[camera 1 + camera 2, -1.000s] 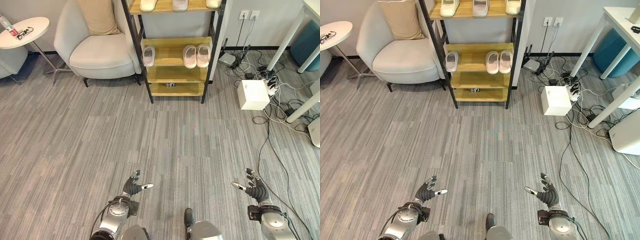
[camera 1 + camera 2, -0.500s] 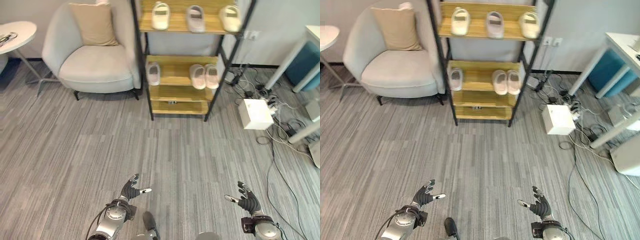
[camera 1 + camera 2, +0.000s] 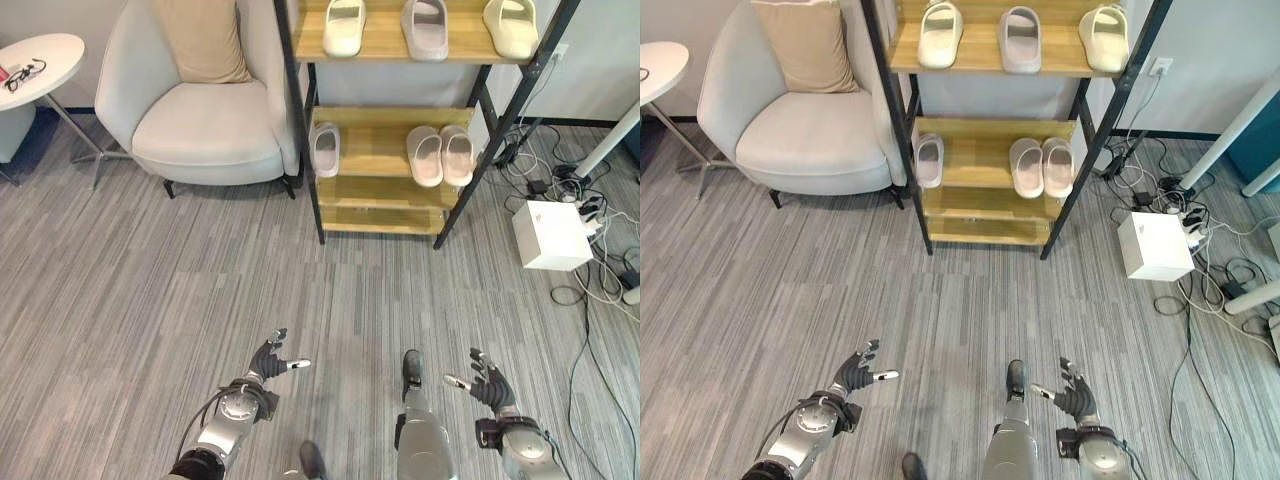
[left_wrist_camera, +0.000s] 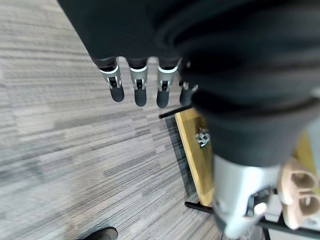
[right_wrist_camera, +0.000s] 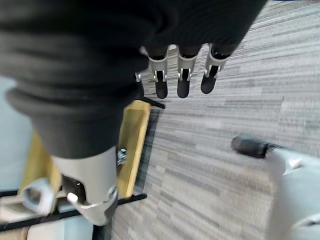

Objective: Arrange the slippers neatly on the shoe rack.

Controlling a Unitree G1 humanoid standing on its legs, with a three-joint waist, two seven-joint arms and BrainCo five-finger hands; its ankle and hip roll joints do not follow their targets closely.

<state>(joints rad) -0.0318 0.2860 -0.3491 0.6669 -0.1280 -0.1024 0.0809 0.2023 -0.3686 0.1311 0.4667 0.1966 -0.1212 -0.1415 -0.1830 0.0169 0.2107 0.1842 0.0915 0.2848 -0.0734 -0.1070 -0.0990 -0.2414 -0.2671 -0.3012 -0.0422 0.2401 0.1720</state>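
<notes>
Slippers sit on shoe rack: three spaced along top shelf, a single at left and a pair at right of middle shelf. Left hand & right hand low over floor, fingers straight, apart, prob. empty. Armchair left of rack.

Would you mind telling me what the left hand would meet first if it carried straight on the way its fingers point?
Probably the shoe rack. The left hand is open and empty, fingers aimed ahead over bare floor; its wrist view shows the rack's bottom shelf just past the fingertips. Depth is unclear, so the floor could come first.
</notes>
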